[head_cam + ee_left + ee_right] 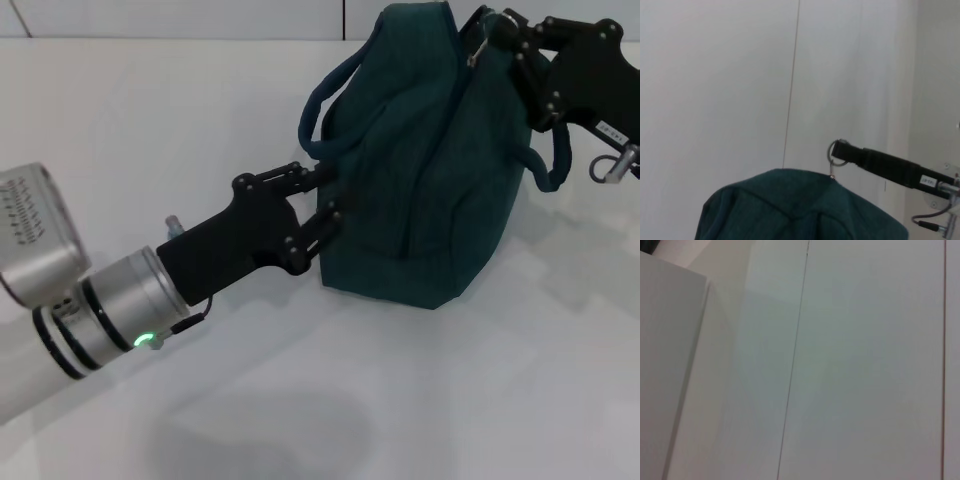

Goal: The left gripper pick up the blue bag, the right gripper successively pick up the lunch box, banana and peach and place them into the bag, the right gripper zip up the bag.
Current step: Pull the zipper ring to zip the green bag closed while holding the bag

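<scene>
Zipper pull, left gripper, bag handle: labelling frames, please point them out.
zipper pull [838, 153], left wrist view, on its metal ring.
left gripper [326, 205], head view, between its fingertips.
bag handle [322, 95], head view, on the loop.

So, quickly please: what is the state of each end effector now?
Left end effector: closed on the side of the blue bag.
Right end effector: closed on the zipper pull at the top of the bag.

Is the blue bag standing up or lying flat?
Standing up: the blue bag sits upright on the table, its handles up.
</scene>
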Motion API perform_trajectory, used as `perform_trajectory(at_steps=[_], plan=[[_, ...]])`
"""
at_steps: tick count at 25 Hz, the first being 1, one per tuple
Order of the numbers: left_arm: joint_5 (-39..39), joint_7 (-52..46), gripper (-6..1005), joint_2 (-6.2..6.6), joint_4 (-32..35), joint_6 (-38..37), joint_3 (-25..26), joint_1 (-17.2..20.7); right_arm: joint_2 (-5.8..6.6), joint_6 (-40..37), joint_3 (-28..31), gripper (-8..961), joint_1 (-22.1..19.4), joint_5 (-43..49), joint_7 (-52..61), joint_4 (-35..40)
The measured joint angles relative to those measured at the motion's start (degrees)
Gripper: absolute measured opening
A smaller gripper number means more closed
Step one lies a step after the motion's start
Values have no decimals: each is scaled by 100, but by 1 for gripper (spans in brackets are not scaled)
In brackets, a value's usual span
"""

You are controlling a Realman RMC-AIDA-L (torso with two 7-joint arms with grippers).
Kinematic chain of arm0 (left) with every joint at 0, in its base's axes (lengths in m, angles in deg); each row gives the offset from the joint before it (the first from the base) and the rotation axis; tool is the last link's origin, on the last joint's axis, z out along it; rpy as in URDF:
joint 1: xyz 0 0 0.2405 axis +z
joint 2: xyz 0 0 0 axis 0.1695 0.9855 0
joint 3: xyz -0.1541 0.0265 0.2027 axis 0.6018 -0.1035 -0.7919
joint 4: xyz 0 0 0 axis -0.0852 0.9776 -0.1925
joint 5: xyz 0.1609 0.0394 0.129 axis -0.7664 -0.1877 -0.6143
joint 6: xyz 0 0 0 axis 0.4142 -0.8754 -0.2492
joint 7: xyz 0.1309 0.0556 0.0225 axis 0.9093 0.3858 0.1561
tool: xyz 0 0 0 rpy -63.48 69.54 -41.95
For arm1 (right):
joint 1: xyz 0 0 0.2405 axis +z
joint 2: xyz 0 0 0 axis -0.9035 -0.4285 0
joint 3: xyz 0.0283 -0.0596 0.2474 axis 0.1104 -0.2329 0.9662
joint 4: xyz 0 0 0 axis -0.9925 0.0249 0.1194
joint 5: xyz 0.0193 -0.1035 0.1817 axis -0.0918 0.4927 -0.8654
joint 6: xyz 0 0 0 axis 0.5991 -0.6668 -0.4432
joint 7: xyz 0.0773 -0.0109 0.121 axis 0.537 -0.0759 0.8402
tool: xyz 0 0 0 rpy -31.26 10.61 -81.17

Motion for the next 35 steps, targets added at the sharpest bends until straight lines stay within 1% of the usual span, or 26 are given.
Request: perform_trajectory(at_steps=[2, 5, 10, 15, 21, 32, 34, 35], plan=[[22, -145, 108, -1, -67, 146, 24, -96, 0, -2, -35, 16, 23, 0, 0, -5], [36, -515, 325, -1, -70, 328, 31, -237, 0, -4, -73, 16, 38, -5, 0, -8], [38, -953, 529, 0, -85, 460, 34, -418, 0, 11, -72, 16, 56, -6, 0, -8], [13, -1017, 516, 0, -85, 478, 24, -483, 1, 13, -71, 16, 58, 19, 0, -9], [-33, -983, 462, 0, -58, 478, -8, -495, 0, 3, -71, 16, 56, -3, -54, -61], [-38, -739, 252, 0, -76, 477, -11, -501, 0, 12, -151, 16, 64, 8, -61, -70], [-38, -672, 123, 0, -72, 477, -15, -489, 1, 5, -174, 16, 70, 13, -61, -70], [-39, -615, 115, 0, -73, 477, -16, -473, 1, 3, -201, 16, 74, 11, -62, -70]])
